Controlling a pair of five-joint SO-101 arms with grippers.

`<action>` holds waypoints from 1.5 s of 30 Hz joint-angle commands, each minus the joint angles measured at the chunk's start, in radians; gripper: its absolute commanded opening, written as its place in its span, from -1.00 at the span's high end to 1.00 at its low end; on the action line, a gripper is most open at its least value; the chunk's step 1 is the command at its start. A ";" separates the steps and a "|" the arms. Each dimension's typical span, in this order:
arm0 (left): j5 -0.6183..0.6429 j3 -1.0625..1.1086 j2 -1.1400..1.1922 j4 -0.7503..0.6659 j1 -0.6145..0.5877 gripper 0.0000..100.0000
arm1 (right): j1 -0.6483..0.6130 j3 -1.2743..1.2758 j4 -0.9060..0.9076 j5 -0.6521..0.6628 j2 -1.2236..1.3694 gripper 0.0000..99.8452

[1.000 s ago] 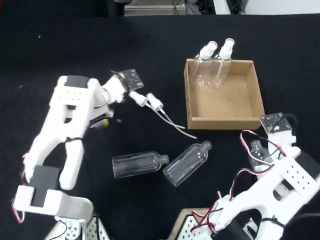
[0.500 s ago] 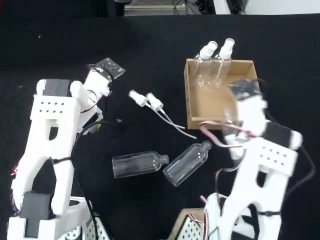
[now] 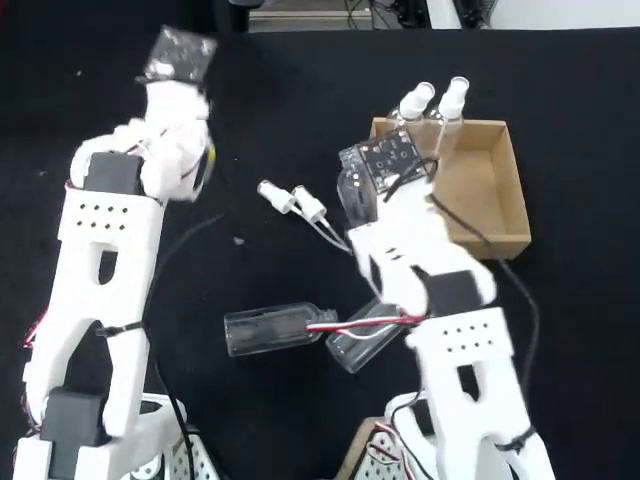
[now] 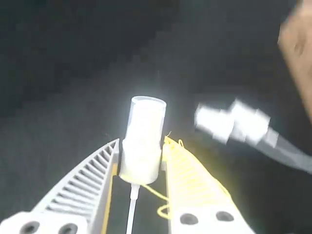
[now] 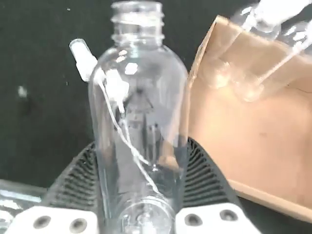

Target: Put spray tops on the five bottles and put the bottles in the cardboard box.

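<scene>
The step in hand looks like joining a top to a bottle, with each arm carrying 1 half of the pair. The left gripper (image 4: pixel 141 148) is clenched on a white spray top (image 4: pixel 145 124), pinching its collar with the nozzle end pointing away and the thin dip tube trailing back between the jaws. The right gripper (image 5: pixel 141 146) is clamped around the lower body of a clear uncapped bottle (image 5: pixel 139 87), its threaded mouth pointing away from the wrist.

In the high view the bottle-holding arm sits just beside the left wall of the cardboard box (image 3: pixel 515 240), while the other arm is well apart, over bare black table.

To do this well, the 2 arms probably need to meet between their present spots, clear of the box wall and of the 2 loose spray tops (image 3: pixel 290 200). The tube should enter the mouth first, so the top has to be turned until the tube lines up with the bottle's axis. The tube looks thin and bendy and could catch on the rim. The clear plastic may flex or slip if the top is pressed hard.

2 capped bottles (image 3: pixel 425 125) already lean in the box. 2 uncapped bottles (image 3: pixel 275 330) lie on the table.
</scene>
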 commanded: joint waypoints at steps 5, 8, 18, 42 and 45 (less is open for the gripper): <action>0.121 -0.211 -0.034 -0.229 0.131 0.94 | 0.005 0.105 -0.209 -0.057 -0.044 0.98; 0.121 -0.228 -0.040 -0.305 0.197 0.94 | -0.017 0.133 -0.245 -0.057 -0.044 0.98; 0.221 -0.193 -0.104 -0.374 0.259 0.94 | -0.064 0.255 -0.465 -0.052 -0.045 0.98; 0.546 -0.053 -0.184 -0.488 0.335 0.94 | -0.097 0.394 -0.468 -0.055 -0.318 0.98; 0.549 -0.054 -0.184 -0.488 0.338 0.94 | -0.097 0.435 -0.466 -0.054 -0.398 0.98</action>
